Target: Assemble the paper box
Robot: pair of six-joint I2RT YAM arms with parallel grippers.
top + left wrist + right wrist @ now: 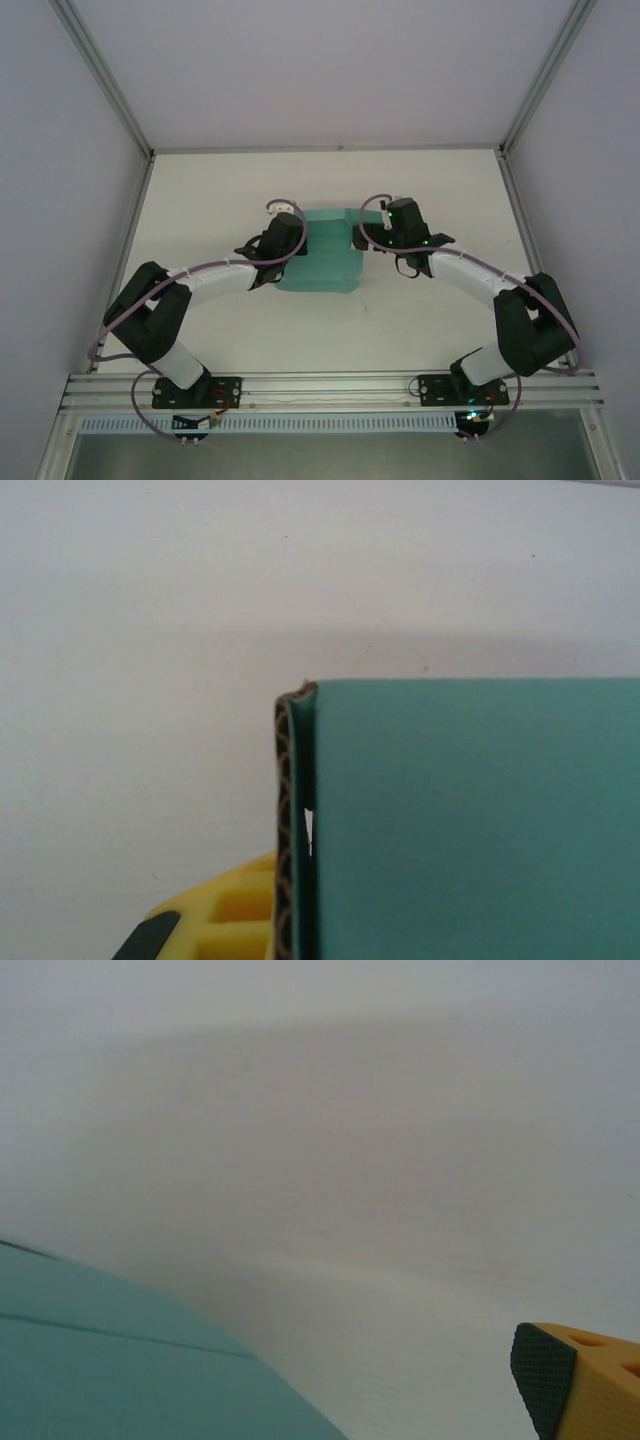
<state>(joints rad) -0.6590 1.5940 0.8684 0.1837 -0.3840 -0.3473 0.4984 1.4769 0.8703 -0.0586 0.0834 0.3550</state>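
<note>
The paper box (325,258) is teal-green card, partly folded, held up over the middle of the white table. My left gripper (283,238) is at its left side, shut on an upright wall of the box. In the left wrist view that wall (470,820) shows its corrugated edge, with one yellow finger (215,920) just left of it and the other finger hidden behind the card. My right gripper (378,228) hovers at the box's far right corner, open. Its wrist view has one yellow finger (580,1380) at the lower right and teal card (120,1360) at the lower left, apart from it.
The white table (430,320) is closed in by pale walls and aluminium posts (100,75). A metal rail (330,385) with both arm bases runs along the near edge. Bare table lies in front of and behind the box.
</note>
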